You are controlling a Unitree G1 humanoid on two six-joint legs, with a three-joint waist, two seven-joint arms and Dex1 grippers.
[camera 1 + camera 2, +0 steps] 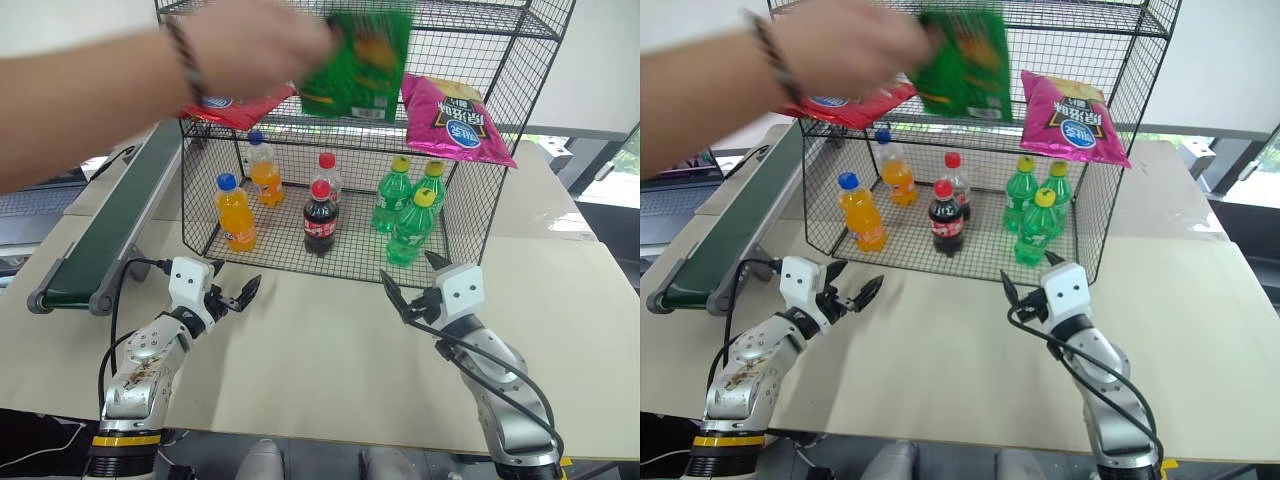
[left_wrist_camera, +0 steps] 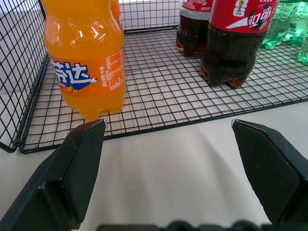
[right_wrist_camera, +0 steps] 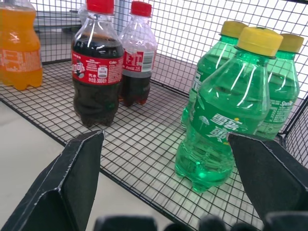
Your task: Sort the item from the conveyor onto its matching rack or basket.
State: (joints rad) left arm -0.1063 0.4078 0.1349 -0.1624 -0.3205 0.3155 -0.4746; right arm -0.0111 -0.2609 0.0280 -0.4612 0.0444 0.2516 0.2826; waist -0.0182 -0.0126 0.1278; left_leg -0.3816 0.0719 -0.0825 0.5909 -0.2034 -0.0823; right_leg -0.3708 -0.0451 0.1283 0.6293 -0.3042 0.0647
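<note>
Green chip bag (image 1: 357, 62): held up in a person's hand (image 1: 255, 45) in front of the upper shelf of the black wire rack (image 1: 500, 120). It is blurred; it probably hangs free of the shelf, but contact cannot be judged. It sits between a red bag (image 1: 235, 107) and a pink bag (image 1: 455, 120) that lie on that shelf.

Left tool (image 1: 237, 296): fingers spread wide, nothing between them, low over the surface (image 1: 320, 370) just before the rack's front edge. The bag is well above it and off to its right.

Right tool (image 1: 413, 289): fingers spread wide, nothing held, also near the rack's front edge, facing the green bottles (image 3: 226, 115). The bag is well above it and slightly to its left.

Rack's bottom shelf: orange bottles (image 2: 86, 62), cola bottles (image 3: 96, 72), green bottles, all upright.

Conveyor (image 1: 110, 225): runs along the rack's left side, beyond the left tool.
</note>
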